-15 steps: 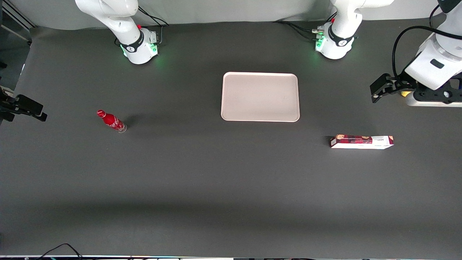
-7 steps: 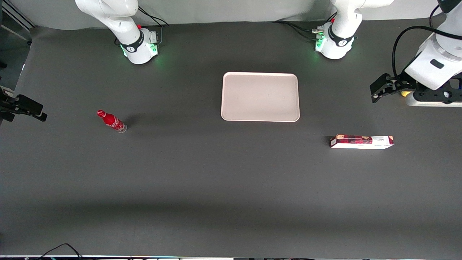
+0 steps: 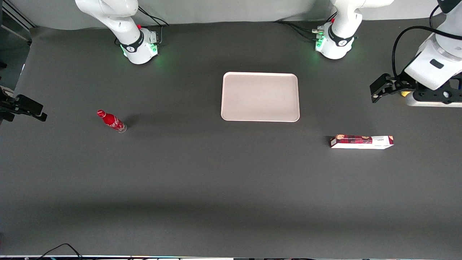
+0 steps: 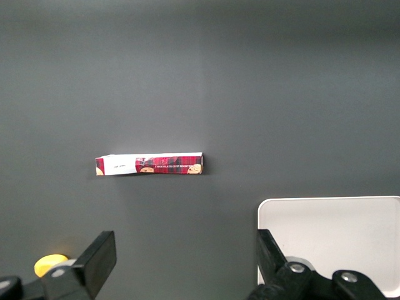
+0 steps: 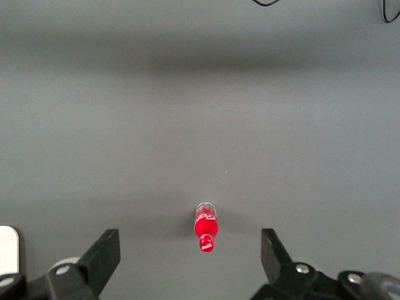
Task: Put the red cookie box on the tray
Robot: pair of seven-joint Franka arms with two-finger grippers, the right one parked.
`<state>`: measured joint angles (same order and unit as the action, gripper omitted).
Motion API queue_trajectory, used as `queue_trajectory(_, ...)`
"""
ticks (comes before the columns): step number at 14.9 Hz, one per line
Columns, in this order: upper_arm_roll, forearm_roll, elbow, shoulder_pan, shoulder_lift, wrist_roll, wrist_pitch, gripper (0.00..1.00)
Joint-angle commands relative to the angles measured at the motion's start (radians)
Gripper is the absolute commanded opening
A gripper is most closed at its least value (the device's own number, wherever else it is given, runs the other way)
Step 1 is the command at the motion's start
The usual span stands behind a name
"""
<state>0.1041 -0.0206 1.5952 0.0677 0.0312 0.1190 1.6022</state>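
On the dark grey surface (image 3: 202, 173), the large flat pale pinkish-white rectangular tray (image 3: 260, 96) is seen bare and partly cut off in the wrist view, the long narrow dark red plaid cookie box (image 3: 361, 142) lies nearer the front camera, lengthwise along the surface, toward the working arm's end, and the black two-finger claw (image 4: 186, 265) is held spread wide, empty, well apart from it.

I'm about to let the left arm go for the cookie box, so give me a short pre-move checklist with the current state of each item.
1. Gripper open, nothing between its fingers: ok.
2. Red cookie box lies flat on the table, untouched: ok.
3. Nothing lies against the box: ok.
4. Tray holds nothing: ok.
5. Gripper over the box: not ok; it is up at the working arm's end, farther from the front camera than the box.
6. Soda bottle is toward the parked arm's end: ok.
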Motion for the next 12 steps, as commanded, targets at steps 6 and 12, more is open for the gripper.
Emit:
queue_trajectory(6, -0.029, -0.01, -0.003, -0.006, -0.011, -0.296, -0.031, 1.0)
queue_trajectory(12, -0.084, -0.019, 0.045, -0.014, -0.043, -0.914, 0.002, 1.0)
